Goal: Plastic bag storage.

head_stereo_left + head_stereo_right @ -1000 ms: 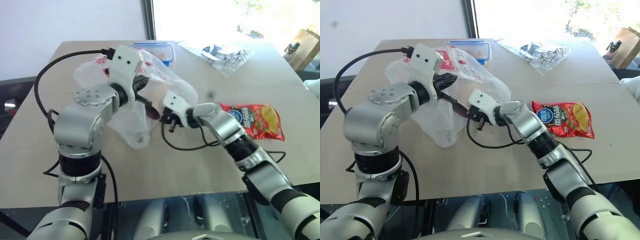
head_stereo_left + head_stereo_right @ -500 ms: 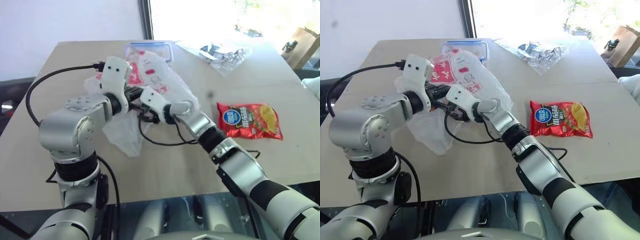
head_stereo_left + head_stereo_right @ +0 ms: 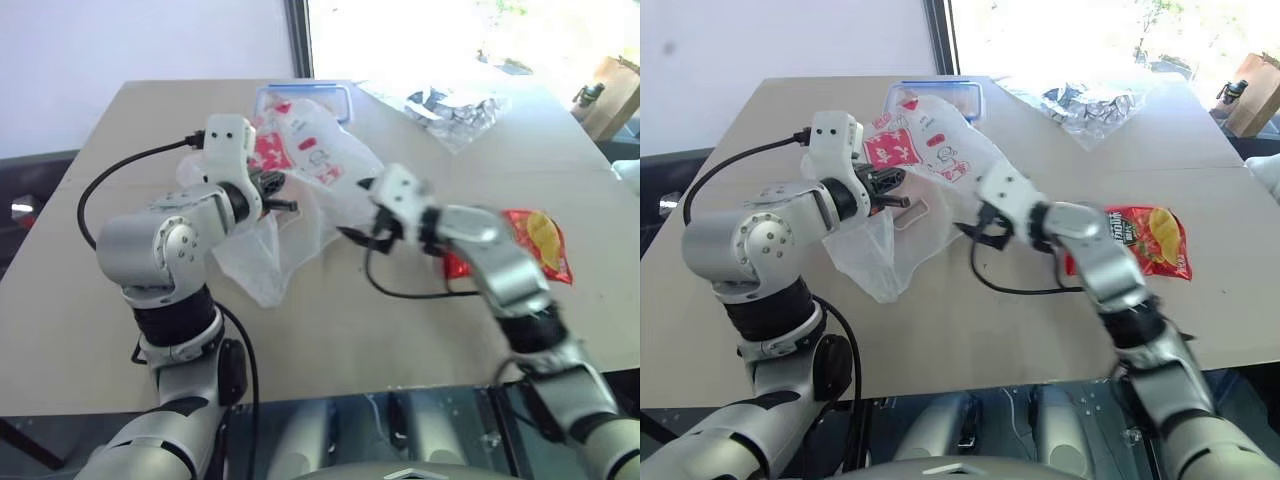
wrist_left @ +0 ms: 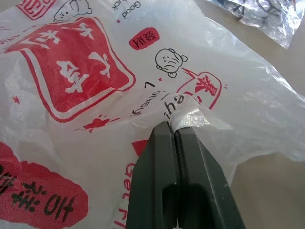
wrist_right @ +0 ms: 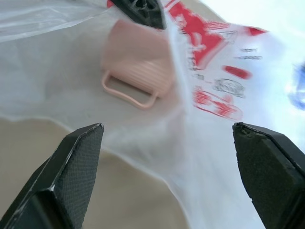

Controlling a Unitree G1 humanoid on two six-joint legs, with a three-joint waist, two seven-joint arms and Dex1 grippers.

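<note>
Left claw [image 4: 175, 131] clamped on my large thin translucent white plastic bag with red panels [image 3: 310, 165], lifted near the bench's [image 3: 300, 340] far edge; right claw [image 3: 362, 210] gapes beside it, facing its right side.

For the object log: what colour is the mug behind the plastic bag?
Pale pink mug, seen best in the right wrist view.

The right gripper [image 3: 978, 222], pinched at the thin white red-printed plastic bag [image 3: 940, 160] 1 second ago, has let go, seemingly, and pulled rightward with fingers spread wide.
</note>
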